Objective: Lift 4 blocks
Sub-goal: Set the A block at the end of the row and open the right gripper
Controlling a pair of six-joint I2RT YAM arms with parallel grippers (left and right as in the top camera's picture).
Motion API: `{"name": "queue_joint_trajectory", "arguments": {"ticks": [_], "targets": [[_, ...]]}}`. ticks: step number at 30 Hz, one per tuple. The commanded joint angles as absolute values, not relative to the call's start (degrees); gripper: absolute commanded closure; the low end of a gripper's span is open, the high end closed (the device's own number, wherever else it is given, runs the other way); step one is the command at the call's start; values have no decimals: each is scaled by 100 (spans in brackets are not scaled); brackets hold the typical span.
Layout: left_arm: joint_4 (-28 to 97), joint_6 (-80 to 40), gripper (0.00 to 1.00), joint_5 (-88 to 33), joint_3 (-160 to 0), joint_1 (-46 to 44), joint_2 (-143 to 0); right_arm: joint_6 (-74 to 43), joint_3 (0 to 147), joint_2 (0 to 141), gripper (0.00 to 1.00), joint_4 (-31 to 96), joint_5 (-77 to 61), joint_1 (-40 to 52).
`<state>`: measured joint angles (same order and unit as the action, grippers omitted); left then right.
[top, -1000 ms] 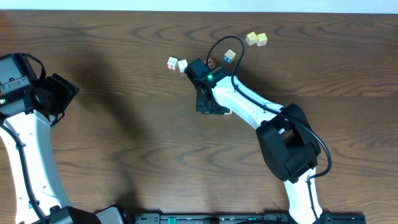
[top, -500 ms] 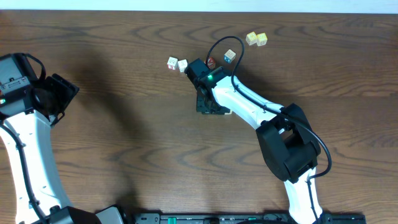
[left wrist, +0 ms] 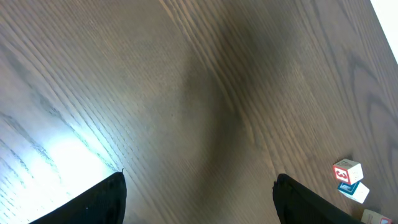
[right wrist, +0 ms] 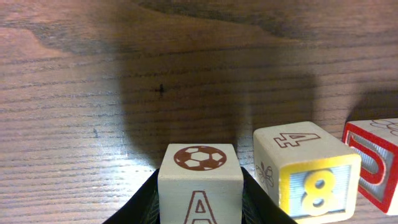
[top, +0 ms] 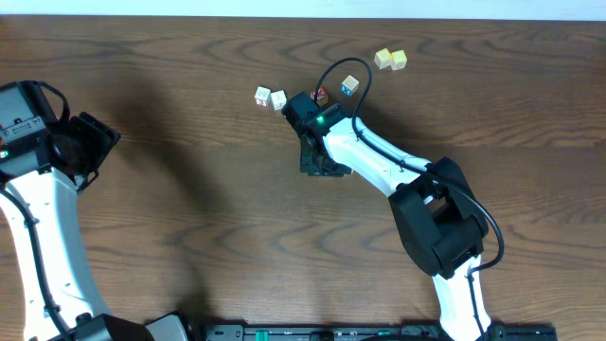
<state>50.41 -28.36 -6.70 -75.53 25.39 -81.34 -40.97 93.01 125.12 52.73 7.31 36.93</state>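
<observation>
**Right arm takes hold of a lettered cube.** The right gripper [top: 320, 163] is closed partway on the A block [right wrist: 199, 177], a cream wooden cube. Its dark fingers press the cube's two flanks, so the football picture on top faces the wrist camera. Gripping across the sides looks meant to let the cube rise straight up. Whether it has left the table cannot be told from here.

Just beside it, across a thin gap, stands the 8 block [right wrist: 308, 171], framed in yellow. Past that is a red-edged cube [right wrist: 373, 163], cut off by the frame. All three sit under the arm, hidden from overhead.

The left gripper [left wrist: 199, 202] hangs wide open and empty over bare wood, well apart from the work, seemingly to leave its partner room.

Farther back, a pale block [top: 263, 96] touches a second pale block [top: 278, 98]. A red-faced cube [top: 322, 95] and a blue-faced cube [top: 350, 85] lie near the arm's cable. Two yellowish blocks [top: 383, 59] sit farthest off.

The table [top: 189, 218] is dark brown woodgrain, with glare under the left wrist. Beyond its far edge runs a pale strip [top: 303, 8], possibly wall.
</observation>
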Motion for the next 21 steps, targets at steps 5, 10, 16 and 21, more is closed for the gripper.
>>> {"name": "queue_joint_trajectory", "arguments": {"ticks": [5, 10, 16, 21], "targets": [[5052, -2838, 24, -639, -7588, 2558, -8182, -4042, 9244, 12578, 69, 5201, 812, 3669], [5052, -2838, 24, -637, -7588, 2558, -8182, -4040, 9244, 12578, 66, 5168, 814, 3669], [5052, -2838, 24, -639, -7588, 2558, -8182, -4038, 9244, 12575, 64, 5159, 814, 3669], [5052, -2838, 24, -639, -7588, 2558, -8182, -3955, 9264, 12573, 64, 5144, 812, 3669]]}}
